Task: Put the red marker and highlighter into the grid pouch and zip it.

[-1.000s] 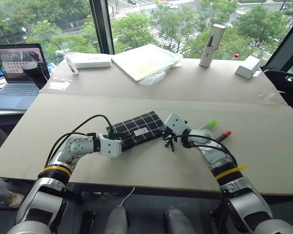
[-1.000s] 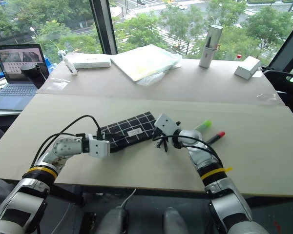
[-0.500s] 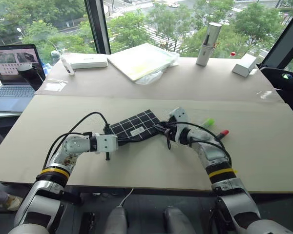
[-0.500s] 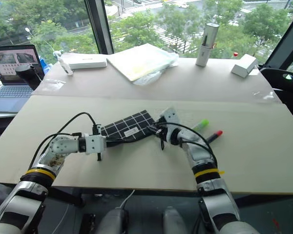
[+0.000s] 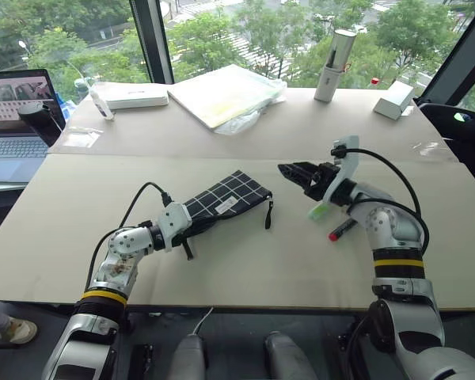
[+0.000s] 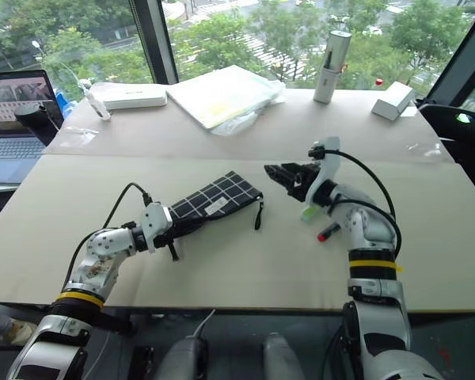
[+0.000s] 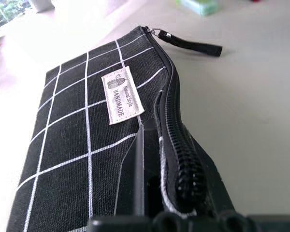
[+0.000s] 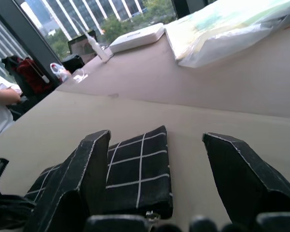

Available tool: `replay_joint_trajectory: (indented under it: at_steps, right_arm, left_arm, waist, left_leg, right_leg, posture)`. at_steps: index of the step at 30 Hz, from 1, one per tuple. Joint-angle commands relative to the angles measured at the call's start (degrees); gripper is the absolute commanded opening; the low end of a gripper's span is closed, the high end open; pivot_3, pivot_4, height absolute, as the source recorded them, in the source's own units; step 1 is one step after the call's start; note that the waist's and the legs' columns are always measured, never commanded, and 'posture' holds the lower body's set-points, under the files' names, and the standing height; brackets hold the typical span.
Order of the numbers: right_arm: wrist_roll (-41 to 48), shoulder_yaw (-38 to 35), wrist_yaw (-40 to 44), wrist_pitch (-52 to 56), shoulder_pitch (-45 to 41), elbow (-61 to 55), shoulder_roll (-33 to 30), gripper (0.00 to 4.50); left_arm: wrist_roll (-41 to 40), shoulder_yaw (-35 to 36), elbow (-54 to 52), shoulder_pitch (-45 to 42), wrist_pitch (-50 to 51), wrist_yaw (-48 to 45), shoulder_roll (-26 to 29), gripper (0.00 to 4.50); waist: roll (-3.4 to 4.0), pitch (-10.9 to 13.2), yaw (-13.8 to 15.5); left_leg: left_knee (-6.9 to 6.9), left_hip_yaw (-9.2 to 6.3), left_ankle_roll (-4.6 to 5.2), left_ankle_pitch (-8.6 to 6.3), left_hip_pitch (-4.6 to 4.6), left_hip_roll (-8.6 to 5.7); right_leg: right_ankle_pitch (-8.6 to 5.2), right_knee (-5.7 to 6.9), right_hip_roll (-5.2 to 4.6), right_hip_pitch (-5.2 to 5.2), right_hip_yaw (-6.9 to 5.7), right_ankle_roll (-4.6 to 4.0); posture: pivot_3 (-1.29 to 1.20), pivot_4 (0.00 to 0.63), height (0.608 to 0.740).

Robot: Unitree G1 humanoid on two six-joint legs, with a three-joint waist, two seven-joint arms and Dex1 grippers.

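Item: flat black fabric grid pouch (image 5: 222,204), table centre; our left gripper (image 7: 160,159) fingers clamped on its near end by the zip. Right gripper (image 5: 294,173) fingers apart, empty, w/ light green stubby highlighter (image 5: 319,210) & red-capped black marker (image 5: 342,229) below its wrist. Advice: we keep the clamp firm, mouth facing right. Left wrist view shows label wording; head views don't.

a beige table (image 5: 222,273) carries the grid pouch (image 5: 222,203), highlighter (image 5: 319,210), red marker (image 5: 341,229) and white box (image 5: 130,95).

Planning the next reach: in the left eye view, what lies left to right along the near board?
left claw → grid pouch → right claw → highlighter → red marker
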Motion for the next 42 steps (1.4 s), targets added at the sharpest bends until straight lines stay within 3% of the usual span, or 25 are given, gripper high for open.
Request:
replay_joint_trajectory:
  at_steps: [1,11,29,34,38,40,42]
  right_arm:
    - [-1.3,4.4,1.6,0.4,2.1,-6.1,-0.7,3.41]
    - [-2.5,3.8,-0.6,-0.6,2.8,-5.7,-1.7,3.41]
    - [-8.2,6.8,-3.5,-6.4,-0.8,7.3,4.8,3.41]
    - [-8.6,6.6,-2.4,-8.2,-1.8,8.4,5.5,2.01]
    - [-7.8,8.0,1.2,-8.0,-1.2,5.3,5.3,0.39]
    - [-6.9,9.0,3.3,-6.6,-0.7,2.4,5.2,0.02]
    - [-4.7,11.2,7.4,-3.6,0.1,-3.7,4.8,0.02]
  left_arm:
    - [-1.6,1.8,-3.0,0.0,1.8,0.8,-0.1,0.0]
    - [-1.4,2.9,-4.4,-0.7,3.3,0.9,0.3,0.0]
    - [-1.8,3.0,-6.7,-1.4,4.7,1.1,-0.8,0.0]
    - [-1.7,3.0,-6.9,-1.4,4.8,1.3,-0.9,0.0]
    - [-1.5,3.1,-6.8,-1.4,4.7,1.7,-1.0,0.0]
    - [-1.4,3.1,-6.6,-1.3,4.5,1.8,-1.0,0.0]
    - [-1.3,3.0,-6.5,-1.3,4.4,1.8,-1.0,0.0]
  waist:
    - [0.0,0.0,0.0]
    - [-0.03,0.0,0.2]
    - [-0.03,0.0,0.1]
    - [-0.02,0.0,0.0]
    - [-0.02,0.0,0.1]
    - [0.0,0.0,0.0]
    - [0.0,0.0,0.0]
  left_leg:
    - [0.0,-0.01,0.0,0.0,-0.02,0.0]
    - [0.04,-0.05,0.0,0.0,-0.11,-0.02]
    - [0.04,-0.1,-0.01,0.0,-0.13,-0.02]
    - [0.03,-0.11,-0.01,0.0,-0.13,-0.02]
    - [0.03,-0.11,-0.01,0.0,-0.13,-0.02]
    - [0.03,-0.11,-0.01,0.0,-0.13,-0.02]
    - [0.03,-0.12,-0.01,0.0,-0.14,-0.02]
  right_leg:
    - [0.0,0.0,0.0,-0.02,-0.01,0.0]
    - [0.0,-0.02,-0.01,-0.06,-0.06,0.0]
    - [0.01,-0.02,-0.01,-0.07,-0.11,-0.01]
    - [0.01,-0.02,-0.01,-0.07,-0.12,-0.01]
    - [0.01,-0.02,-0.01,-0.07,-0.12,-0.01]
    - [0.01,-0.02,-0.01,-0.07,-0.12,-0.01]
    - [0.01,-0.02,0.0,-0.08,-0.13,-0.01]
  posture:
    - [0.0,0.15,0.74]
    - [0.0,0.15,0.74]
    - [0.0,0.15,0.74]
    - [0.0,0.15,0.74]
    - [0.0,0.15,0.74]
    - [0.0,0.15,0.74]
    - [0.0,0.15,0.74]
